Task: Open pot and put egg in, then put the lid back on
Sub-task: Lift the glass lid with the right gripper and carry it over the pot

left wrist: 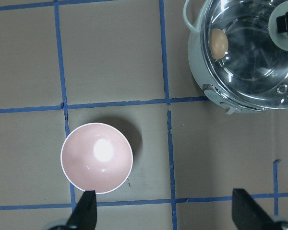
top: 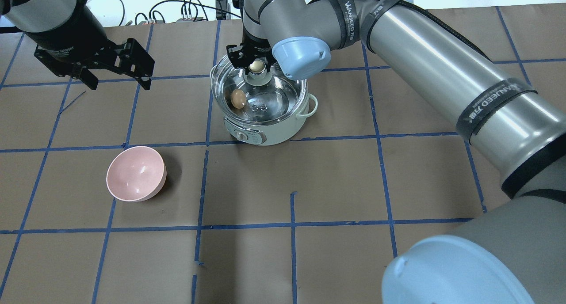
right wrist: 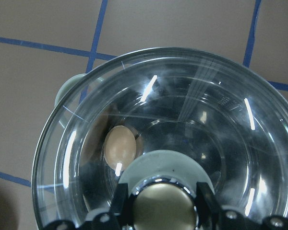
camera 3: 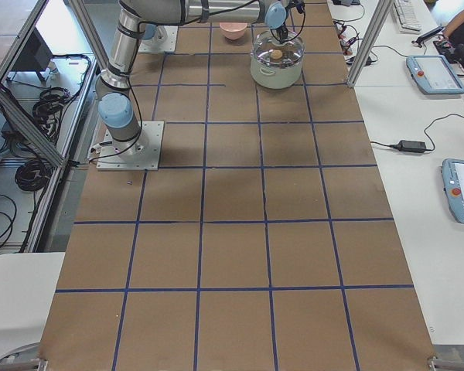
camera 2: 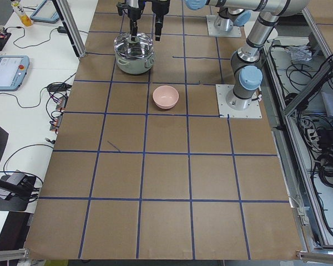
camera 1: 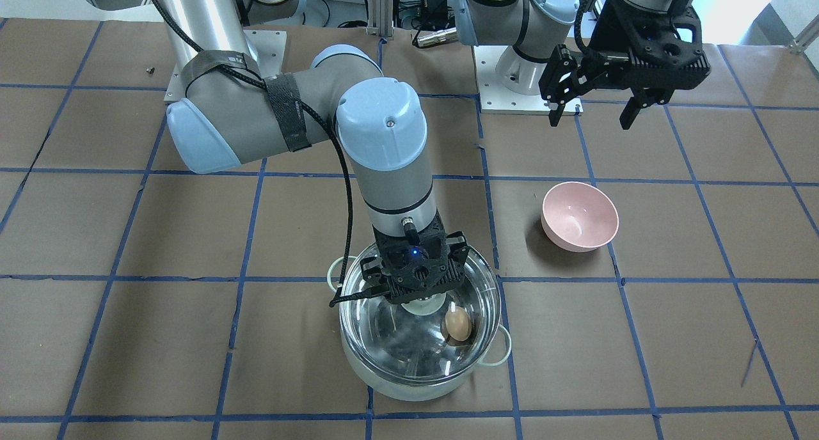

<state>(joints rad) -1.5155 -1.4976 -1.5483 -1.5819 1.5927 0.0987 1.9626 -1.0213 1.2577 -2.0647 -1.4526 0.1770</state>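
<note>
The mint-green pot [top: 269, 138] stands at the table's far middle. The tan egg [top: 238, 99] lies inside it, seen through the glass. The clear glass lid [top: 269, 101] lies over the pot's mouth, slightly off-centre; I cannot tell if it is fully seated. My right gripper [top: 256, 67] is shut on the lid's gold-topped knob [right wrist: 164, 211], with fingers [right wrist: 122, 199] on either side of it. The egg [right wrist: 120, 146] shows under the glass. My left gripper [top: 119, 84] is open and empty, hovering left of the pot, above the table.
A pink bowl [top: 135, 173] sits empty on the table's left half, below my left gripper [left wrist: 165, 213]. Brown paper with blue tape lines covers the table. The pot's loop handle [top: 313, 106] sticks out on its right side.
</note>
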